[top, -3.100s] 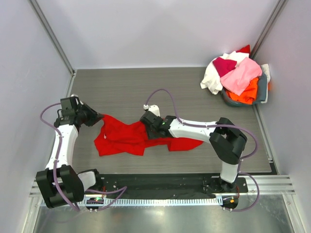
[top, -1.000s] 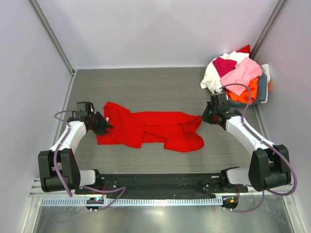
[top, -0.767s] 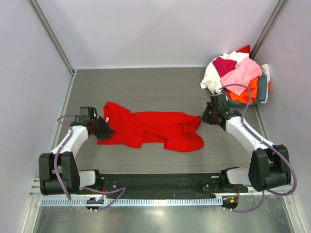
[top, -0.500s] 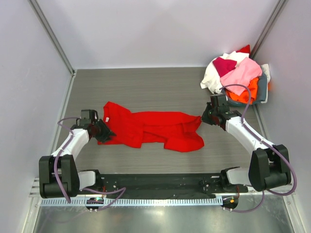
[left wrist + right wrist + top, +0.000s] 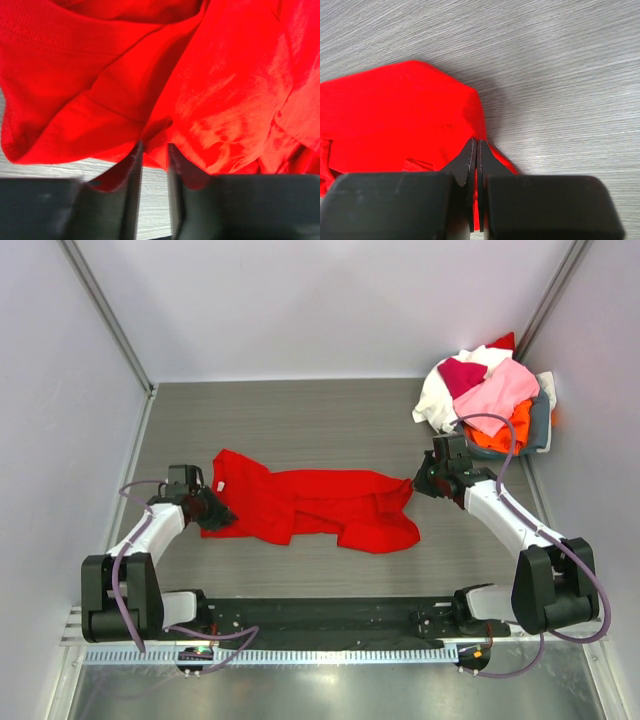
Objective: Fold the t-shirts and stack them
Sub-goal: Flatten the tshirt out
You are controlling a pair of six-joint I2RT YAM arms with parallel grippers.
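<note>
The left gripper (image 5: 154, 147) has its jaws drawn nearly together, with only a thin slot between them. A fold of the red shirt (image 5: 310, 505) lies between the tips, not yet pinched, and below the fold the table (image 5: 300, 420) shows through the slot. The gripper sits at the shirt's left edge, near its front corner. The left arm (image 5: 150, 530) comes forward from its base, lies low along the left side of the table, and turns its wrist inward to the right.

The right gripper (image 5: 477, 142) is clamped tight. Its two fingers (image 5: 469, 157) press flat against each other with a sliver of red cloth between them, at a corner on the shirt's right edge. The right arm (image 5: 505, 520) slants forward and inward from its base, with the gripper pointing left at the cloth.

The red shirt lies on the table between the two grippers, drawn out sideways and rumpled, with loose folds along its near side. In the far right corner a basket (image 5: 540, 425) is heaped with more shirts: pink (image 5: 497, 395) on top, white (image 5: 435, 400) spilling over the left side, magenta (image 5: 462, 375) behind and orange (image 5: 505, 435) underneath. That heap is well apart from the red one.
</note>
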